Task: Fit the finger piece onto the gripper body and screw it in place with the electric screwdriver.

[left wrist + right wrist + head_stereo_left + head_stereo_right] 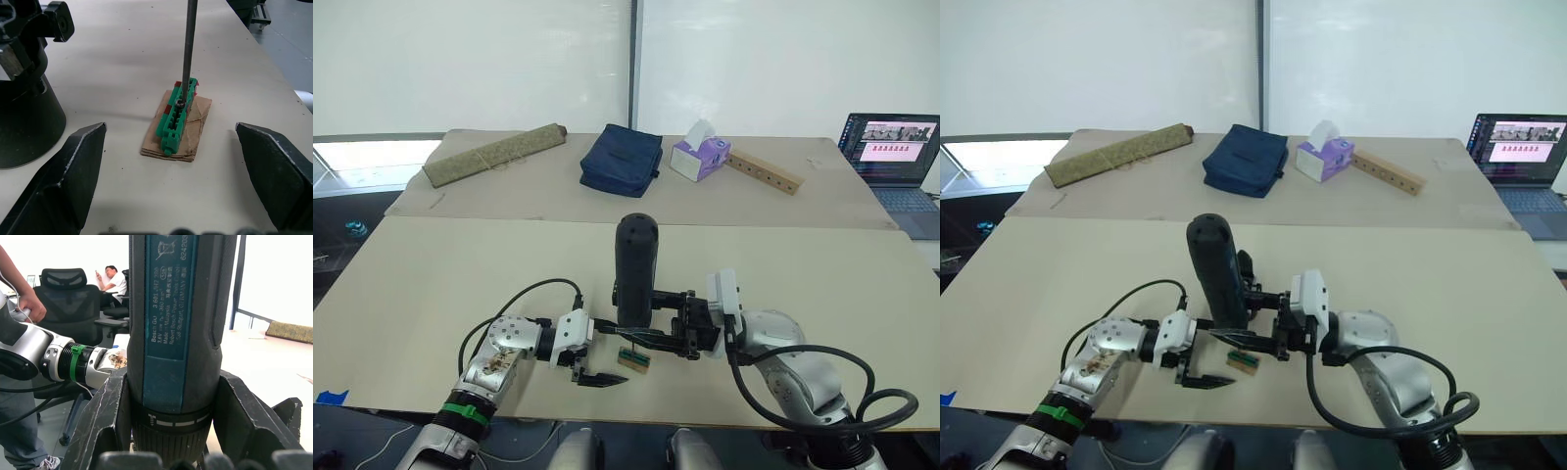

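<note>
Two end effectors, right [651, 333] gripping electric screwdriver [634, 269], left [597, 357] spread wide

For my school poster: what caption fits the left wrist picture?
Screwdriver bit touching a green-topped block, between the open left gripper's jaws.

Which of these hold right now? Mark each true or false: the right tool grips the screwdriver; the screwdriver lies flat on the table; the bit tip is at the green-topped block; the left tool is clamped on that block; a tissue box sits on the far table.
1. The right tool grips the electric screwdriver: true.
2. The screwdriver lies flat: false, it stands upright, bit down.
3. The bit tip is at the green-topped block: true.
4. The left tool is clamped on that block: false, it is open, fingers apart either side.
5. A tissue box sits on the far table: true.
</note>
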